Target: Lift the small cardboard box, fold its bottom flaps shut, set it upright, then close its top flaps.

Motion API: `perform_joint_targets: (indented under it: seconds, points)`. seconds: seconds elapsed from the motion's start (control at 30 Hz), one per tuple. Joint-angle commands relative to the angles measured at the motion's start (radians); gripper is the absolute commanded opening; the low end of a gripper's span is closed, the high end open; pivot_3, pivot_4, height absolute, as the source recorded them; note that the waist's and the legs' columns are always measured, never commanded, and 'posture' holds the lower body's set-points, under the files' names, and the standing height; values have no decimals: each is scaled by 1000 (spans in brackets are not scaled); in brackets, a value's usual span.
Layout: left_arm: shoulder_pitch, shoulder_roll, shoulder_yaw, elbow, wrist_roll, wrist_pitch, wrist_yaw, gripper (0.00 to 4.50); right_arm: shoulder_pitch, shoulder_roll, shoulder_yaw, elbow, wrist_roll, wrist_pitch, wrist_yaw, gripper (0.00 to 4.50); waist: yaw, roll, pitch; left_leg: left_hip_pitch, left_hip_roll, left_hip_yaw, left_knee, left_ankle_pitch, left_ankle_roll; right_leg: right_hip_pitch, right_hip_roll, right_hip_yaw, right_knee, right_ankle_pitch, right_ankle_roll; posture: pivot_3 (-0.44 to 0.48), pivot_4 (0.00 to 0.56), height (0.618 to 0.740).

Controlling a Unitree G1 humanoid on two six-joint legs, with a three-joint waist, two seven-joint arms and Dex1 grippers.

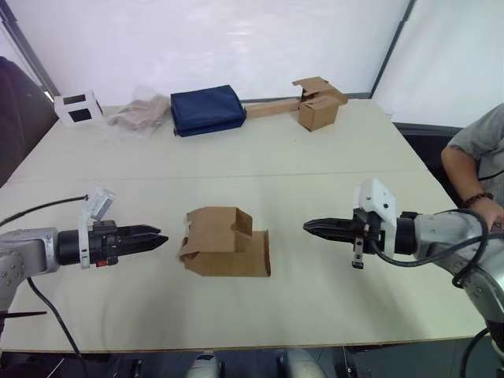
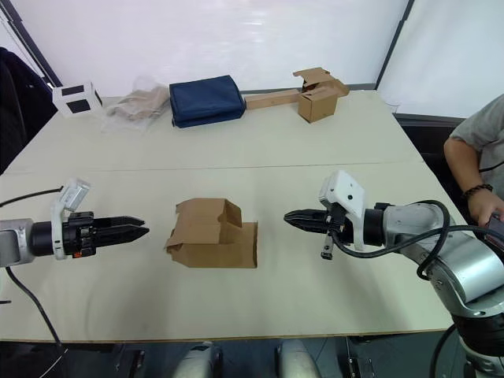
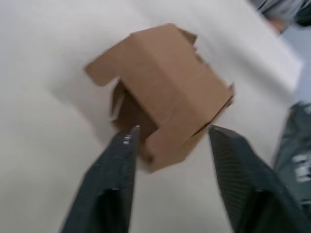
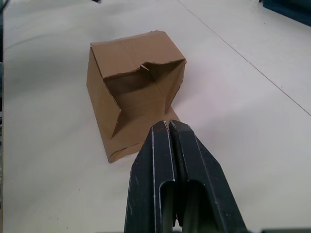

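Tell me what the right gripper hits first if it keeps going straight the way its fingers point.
Probably the small cardboard box. The right gripper, fingers shut, points across the table at the box's open end, with bare tabletop between them. Its height against the box is hard to judge.

We see two arms of smooth silver-grey metal, each ending in a black cylindrical wrist. The left black two-fingered gripper has long tapering fingers with a textured inner face and a white angular plastic camera housing above it. The right black two-fingered gripper carries a similar white housing. Black cables loop beside both forearms.
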Motion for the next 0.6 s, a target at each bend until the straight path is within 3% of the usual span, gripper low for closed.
perform_joint_targets:
  seconds: [0.03,0.1,0.37,0.6]
  points:
    - [-51,-29,71,92,-114,170,55,3984,-29,18,39,-13,-32,-33,-2,0,1,0,0,0,0,0,0,0,0,0,0,0,0,0,0,0,150,740]
    - [-70,-45,82,118,-142,224,80,4473,-37,26,46,-7,-39,-39,-2,0,2,0,0,0,0,0,0,0,0,0,0,0,0,0,0,0,150,740]
    - [-164,-135,74,228,-195,454,185,4473,-44,47,53,-6,-60,-42,-11,0,6,-1,0,0,-1,-1,1,0,0,0,-1,-1,0,0,0,0,150,740]
    - [-264,-254,63,337,-145,433,254,4473,-34,50,40,-17,-78,-44,-30,0,5,-1,-1,0,-1,-1,1,0,-1,0,-1,-1,1,0,0,0,150,740]
